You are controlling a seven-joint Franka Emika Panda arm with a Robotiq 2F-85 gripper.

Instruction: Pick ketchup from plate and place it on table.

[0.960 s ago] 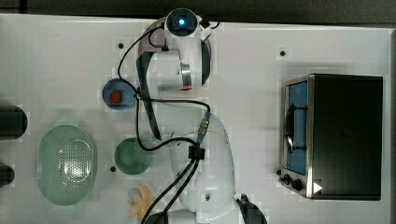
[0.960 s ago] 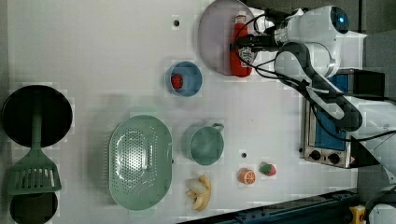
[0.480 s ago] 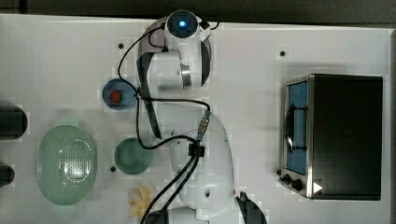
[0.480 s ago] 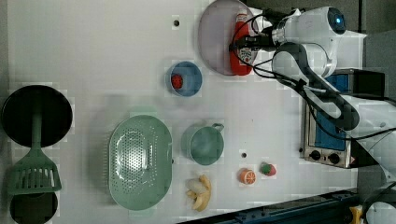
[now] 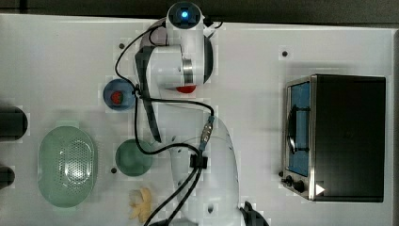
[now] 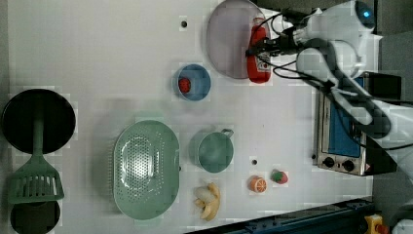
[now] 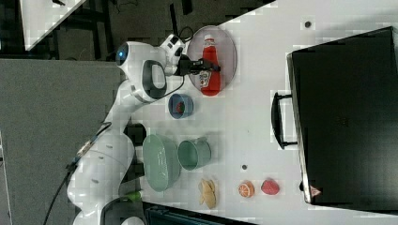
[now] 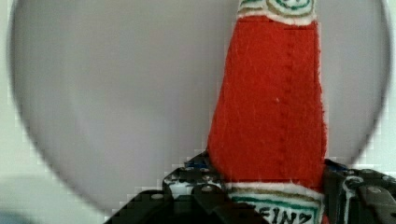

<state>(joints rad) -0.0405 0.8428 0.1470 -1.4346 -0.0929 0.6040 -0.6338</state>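
Since the earlier frames, the gripper (image 7: 202, 66) has been narrowing its jaws from wide apart until they are pressing both sides of the ketchup (image 7: 210, 65), as the wrist view's bottle (image 8: 271, 116) between the fingers (image 8: 187, 179) suggests. Lying lengthwise, the ketchup is just above the plate (image 7: 224, 40), already being lifted. On the table (image 6: 97, 53), the blue dish (image 6: 193, 82) is sitting just beside the plate (image 6: 226, 44).

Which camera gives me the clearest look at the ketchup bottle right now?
The right view: the whole ketchup shows just above the plate, gripper across its label. The left view shows it partly behind cables, the top view a red sliver under the arm, the wrist view its body close up.
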